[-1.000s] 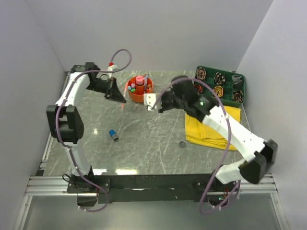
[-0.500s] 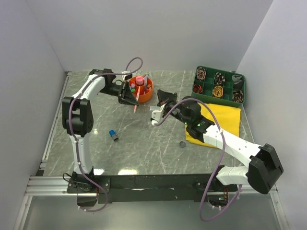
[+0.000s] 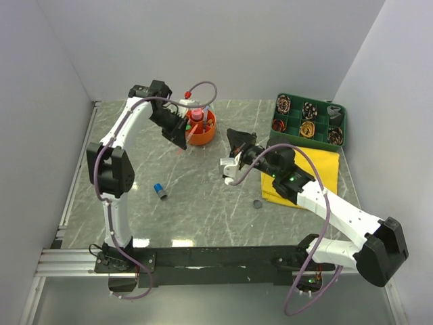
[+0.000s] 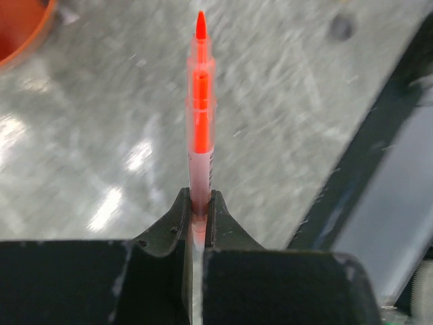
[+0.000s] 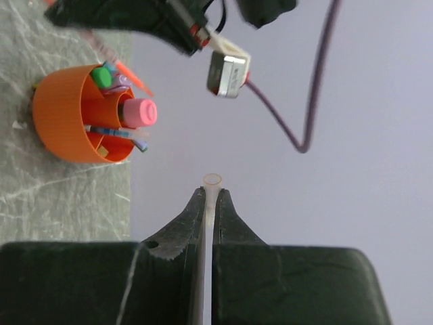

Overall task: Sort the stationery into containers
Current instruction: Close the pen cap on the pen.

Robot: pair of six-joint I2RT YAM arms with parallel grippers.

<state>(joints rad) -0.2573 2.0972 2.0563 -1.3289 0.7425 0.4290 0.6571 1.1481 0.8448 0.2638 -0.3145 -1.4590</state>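
Placement is the step in hand. The left gripper (image 4: 198, 203) has its jaws pressed together on a red-tipped pen (image 4: 200, 115), pinching the pale barrel low down so the tip points away from the wrist. From above, that gripper hangs just beside the orange organiser (image 3: 203, 137), on its left rim. The next move, I'd say, calls for lining the pen up over a free ring compartment, then parting the jaws. The pink tube (image 5: 139, 112) and the caps crowd the cup, so there's little room. The right gripper (image 5: 210, 200) is clamped on a thin pale tube-like piece (image 5: 212, 181), held in the air near the organiser. Blue cap (image 3: 160, 190) and dark disc (image 3: 257, 204) lie loose on the table.
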